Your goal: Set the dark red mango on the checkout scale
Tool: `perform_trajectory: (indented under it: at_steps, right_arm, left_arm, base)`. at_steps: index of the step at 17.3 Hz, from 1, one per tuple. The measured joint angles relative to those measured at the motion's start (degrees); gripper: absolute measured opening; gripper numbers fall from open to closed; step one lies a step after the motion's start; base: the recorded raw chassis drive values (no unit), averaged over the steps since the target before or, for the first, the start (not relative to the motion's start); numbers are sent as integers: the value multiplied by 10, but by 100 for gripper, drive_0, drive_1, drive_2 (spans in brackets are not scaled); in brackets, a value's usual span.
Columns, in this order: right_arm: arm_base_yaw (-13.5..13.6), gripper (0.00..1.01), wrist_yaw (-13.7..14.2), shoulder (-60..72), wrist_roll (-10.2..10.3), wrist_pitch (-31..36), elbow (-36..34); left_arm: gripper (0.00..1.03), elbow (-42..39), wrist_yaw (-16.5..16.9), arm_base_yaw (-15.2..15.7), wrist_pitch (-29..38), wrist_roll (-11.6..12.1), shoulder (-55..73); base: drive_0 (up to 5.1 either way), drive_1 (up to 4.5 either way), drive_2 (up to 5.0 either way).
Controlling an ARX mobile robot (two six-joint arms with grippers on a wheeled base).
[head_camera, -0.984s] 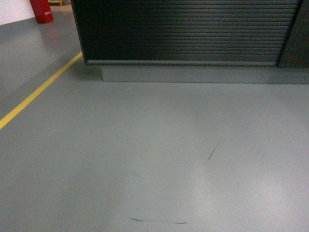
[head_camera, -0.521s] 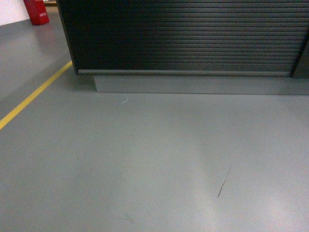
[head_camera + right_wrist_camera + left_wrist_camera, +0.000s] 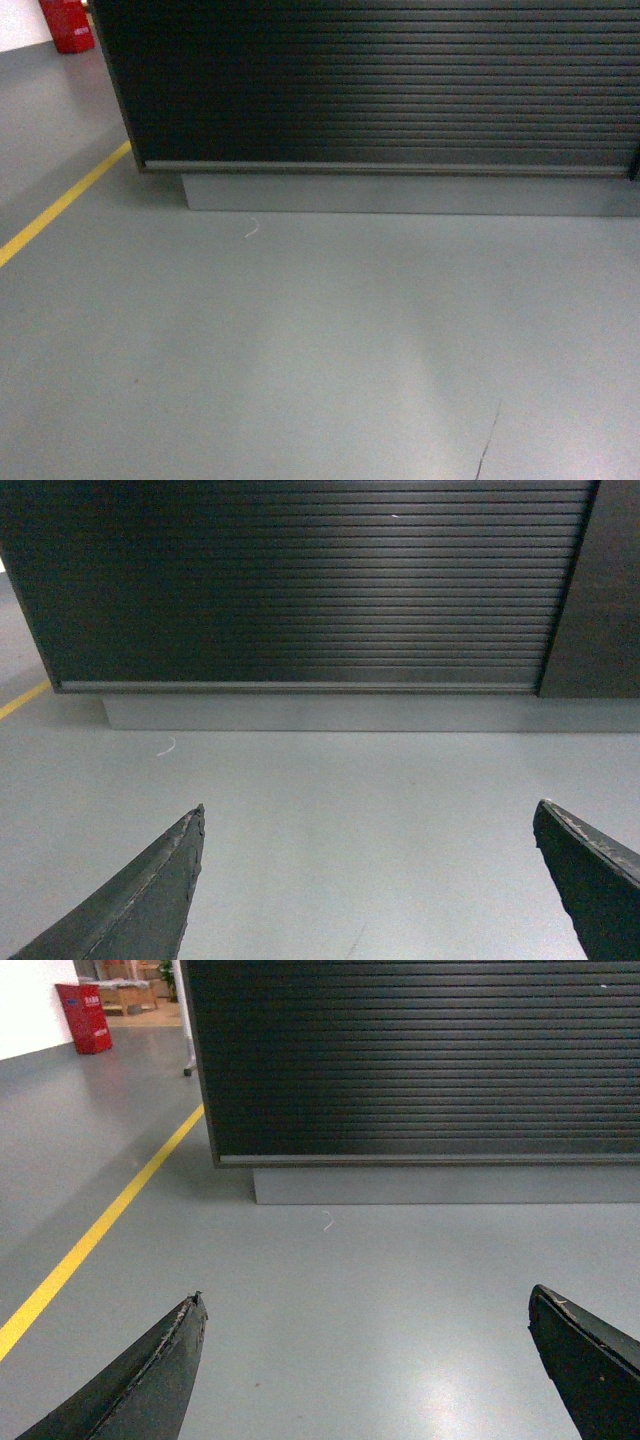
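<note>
The checkout [image 3: 380,90] fills the top of the head view as a dark counter with a ribbed slatted front on a grey plinth [image 3: 400,195]. The same checkout [image 3: 420,1060] faces the left wrist view, and the checkout [image 3: 300,590] faces the right wrist view too. My left gripper [image 3: 365,1300] hangs open over bare grey floor, nothing between its fingers. My right gripper [image 3: 368,810] is open as well and holds nothing. The dark red mango and the scale are out of view. Neither gripper shows in the head view.
A yellow floor line [image 3: 60,205] runs diagonally at the left, the same yellow floor line [image 3: 100,1230] in the left wrist view. A red box [image 3: 68,25] stands far left by the wall. A dark side panel [image 3: 600,590] adjoins the counter on the right. Grey floor [image 3: 320,350] lies ahead.
The checkout front has come closer and lower in the head view and grown wider; the floor scuff mark has slid down toward the bottom right edge.
</note>
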Motion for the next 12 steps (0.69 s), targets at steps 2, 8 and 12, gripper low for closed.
perform_trajectory:
  at_steps: [2,8,12]
  right_arm:
    - [0,98,0,0,0,0,0]
    - [0,98,0,0,0,2,0]
    - [0,98,0,0,0,-1,0]
  left_arm:
    - [98,0,0,0,-2,0,0]
    - [98,0,0,0,1,0,0]
    - [98,0,-1,0,-2,0,0]
  base:
    - [-6,427,-439]
    - [4,437,-429]
    - [7,441,-426]
